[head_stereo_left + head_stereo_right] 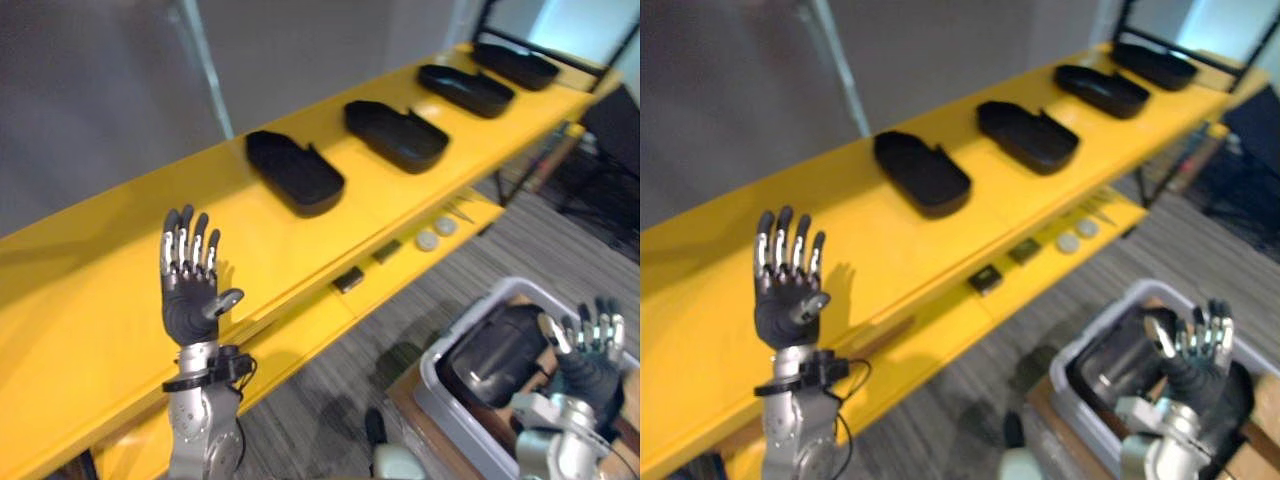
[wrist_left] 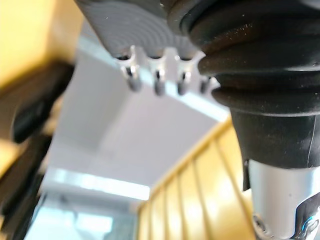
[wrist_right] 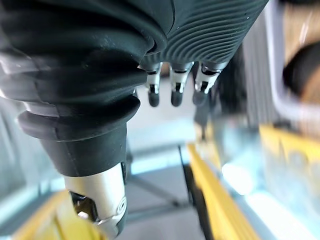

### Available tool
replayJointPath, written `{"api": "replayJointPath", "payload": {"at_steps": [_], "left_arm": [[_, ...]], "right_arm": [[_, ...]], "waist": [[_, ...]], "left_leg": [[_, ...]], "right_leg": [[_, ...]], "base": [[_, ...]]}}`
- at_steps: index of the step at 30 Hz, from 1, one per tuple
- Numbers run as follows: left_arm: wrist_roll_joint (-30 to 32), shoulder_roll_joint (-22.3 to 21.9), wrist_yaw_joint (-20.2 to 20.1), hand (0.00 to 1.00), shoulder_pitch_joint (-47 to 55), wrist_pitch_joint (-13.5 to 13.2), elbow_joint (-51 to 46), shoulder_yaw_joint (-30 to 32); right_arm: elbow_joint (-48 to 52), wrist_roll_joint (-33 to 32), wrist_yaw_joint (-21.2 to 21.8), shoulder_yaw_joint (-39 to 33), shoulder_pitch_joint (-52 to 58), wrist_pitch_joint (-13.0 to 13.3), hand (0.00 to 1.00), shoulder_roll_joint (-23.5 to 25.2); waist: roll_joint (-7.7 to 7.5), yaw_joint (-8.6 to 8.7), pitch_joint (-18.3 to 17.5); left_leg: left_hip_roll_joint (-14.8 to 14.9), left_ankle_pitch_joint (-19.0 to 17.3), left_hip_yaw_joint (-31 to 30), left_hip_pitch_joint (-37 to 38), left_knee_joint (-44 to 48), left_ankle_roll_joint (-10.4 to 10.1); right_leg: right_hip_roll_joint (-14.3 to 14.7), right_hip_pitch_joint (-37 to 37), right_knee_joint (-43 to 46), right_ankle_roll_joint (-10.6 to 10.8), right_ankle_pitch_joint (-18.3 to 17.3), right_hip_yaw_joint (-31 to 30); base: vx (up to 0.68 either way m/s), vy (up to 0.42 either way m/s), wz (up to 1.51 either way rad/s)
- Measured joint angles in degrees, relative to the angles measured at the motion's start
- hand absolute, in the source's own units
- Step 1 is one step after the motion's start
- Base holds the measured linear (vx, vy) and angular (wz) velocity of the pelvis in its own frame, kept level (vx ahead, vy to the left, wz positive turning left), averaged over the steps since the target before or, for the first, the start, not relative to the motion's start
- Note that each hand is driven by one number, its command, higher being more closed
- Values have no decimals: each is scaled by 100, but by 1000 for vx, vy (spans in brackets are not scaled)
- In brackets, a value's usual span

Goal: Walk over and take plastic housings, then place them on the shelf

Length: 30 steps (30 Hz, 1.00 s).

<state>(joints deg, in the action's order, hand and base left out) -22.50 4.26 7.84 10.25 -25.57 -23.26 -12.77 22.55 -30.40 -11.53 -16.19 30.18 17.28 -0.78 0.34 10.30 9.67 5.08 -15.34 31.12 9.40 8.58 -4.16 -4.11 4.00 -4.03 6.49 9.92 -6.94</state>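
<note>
We look down on a long yellow shelf (image 1: 90, 300) whose top board carries four black plastic housings in a spaced row: the nearest housing (image 1: 293, 170), the second housing (image 1: 396, 134), the third housing (image 1: 466, 88) and the farthest housing (image 1: 515, 64). The robot's left hand (image 1: 190, 300) is raised before the shelf's near end, empty, its fingers straight and spread, well apart from the nearest housing. The right hand (image 1: 590, 365), fingers likewise spread and holding nothing, is lifted over a grey bin (image 1: 450, 405) at lower right, where we see a fifth housing (image 1: 495, 355) lying inside.
</note>
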Motion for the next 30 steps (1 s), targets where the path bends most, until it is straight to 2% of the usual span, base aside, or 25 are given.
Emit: {"api": "replayJointPath", "payload": {"at_steps": [2,4,7,9,11,12,15,18,22,24,25,26,27,28,29,30], "left_arm": [[39,-12,126,0,-195,92,33,-376],[87,-29,266,0,-235,199,34,-529],[107,-32,399,0,-194,243,34,-575],[110,-34,511,0,-129,240,30,-519],[109,-30,600,0,-52,230,28,-356],[98,-30,622,0,16,213,16,-231],[97,-30,561,0,177,167,-35,-80],[108,-28,538,0,111,23,-32,-63],[89,-95,389,0,98,-60,-71,86],[32,-94,248,0,121,-61,-149,152],[33,-91,230,0,223,-62,-199,186],[40,-85,245,0,275,-60,-221,224],[43,-57,261,0,297,-57,-231,269],[105,-16,419,0,462,-49,-222,358],[370,-16,715,0,570,-54,-225,475],[572,-26,912,0,560,-66,-230,574]], "right_arm": [[3,-265,253,142,155,87,0,125],[9,-227,409,462,170,105,0,133],[11,-25,607,896,54,92,0,125],[-9,52,680,1084,-178,54,0,64],[-120,88,782,1199,-636,-6,0,-160],[-210,89,787,1234,-936,-16,0,-317],[-374,71,733,1305,-1321,-27,0,-614],[-395,71,609,1398,-1414,-42,0,-607],[-405,-83,398,1494,-1111,-234,0,-435],[-407,-85,391,1595,-817,-231,0,-285],[-402,-85,418,1658,-607,-221,0,-198],[-380,-91,508,1674,-478,-206,0,-134],[-352,-92,592,1688,-395,-206,0,-83],[-271,-94,802,1756,-255,-203,0,-68],[-260,-90,1008,1813,-176,-200,0,-130],[-260,-90,1131,1810,-187,-199,0,-150]], "waist": [[10,67,-23],[24,104,-49],[72,-3,-180],[53,-154,-204],[101,-358,-210],[128,-483,-196],[164,-656,-222],[160,-659,-209],[179,-656,-62],[173,-659,26],[146,-666,44],[100,-651,122],[-9,-656,205],[-138,-705,408],[-163,-776,402],[-191,-817,391]], "left_leg": [[48,-90,266,127,35,-34],[106,-162,395,154,122,-60],[147,-204,404,113,239,-88],[175,-264,-135,-40,620,49],[169,-464,-1414,-403,1315,408],[121,-499,-2077,-581,1723,467],[13,-502,-2778,-748,2196,464],[-54,-505,-2765,-760,1881,457],[-15,-660,-2812,-695,2085,409],[23,-934,-2900,-665,2199,444],[37,-1207,-2878,-646,2189,438],[25,-1394,-2834,-637,2177,399],[-16,-1439,-2725,-637,2191,347],[-41,-1319,-2379,-561,2114,407],[40,-1154,-2025,-554,1971,449],[59,-996,-1810,-560,1804,463]], "right_leg": [[98,8,-1,1,11,-242],[166,11,-29,1,16,-358],[254,109,-50,-11,44,-459],[318,142,-47,-27,62,-608],[451,200,1,-91,23,-839],[529,200,78,-156,-26,-957],[636,262,227,-188,-60,-1104],[614,604,535,-225,-102,-1060],[684,615,817,-159,-69,-1046],[833,690,945,-82,-17,-1122],[939,808,979,43,74,-1203],[969,850,909,105,190,-1236],[936,837,785,140,254,-1257],[652,827,580,-66,-140,-661],[505,1042,758,-221,-336,-159],[450,1224,1162,-258,-361,159]], "base": [[-49,-27,-57],[-51,-41,-39],[-23,-64,-24],[12,-95,-42],[19,-116,-61],[10,-54,-51],[34,-3,-42],[28,-1,6],[-22,17,-12],[-139,22,-50],[-202,30,-69],[-320,32,-77],[-399,30,-109],[-458,-2,-137],[-349,-8,-155],[-254,-34,-113]]}}
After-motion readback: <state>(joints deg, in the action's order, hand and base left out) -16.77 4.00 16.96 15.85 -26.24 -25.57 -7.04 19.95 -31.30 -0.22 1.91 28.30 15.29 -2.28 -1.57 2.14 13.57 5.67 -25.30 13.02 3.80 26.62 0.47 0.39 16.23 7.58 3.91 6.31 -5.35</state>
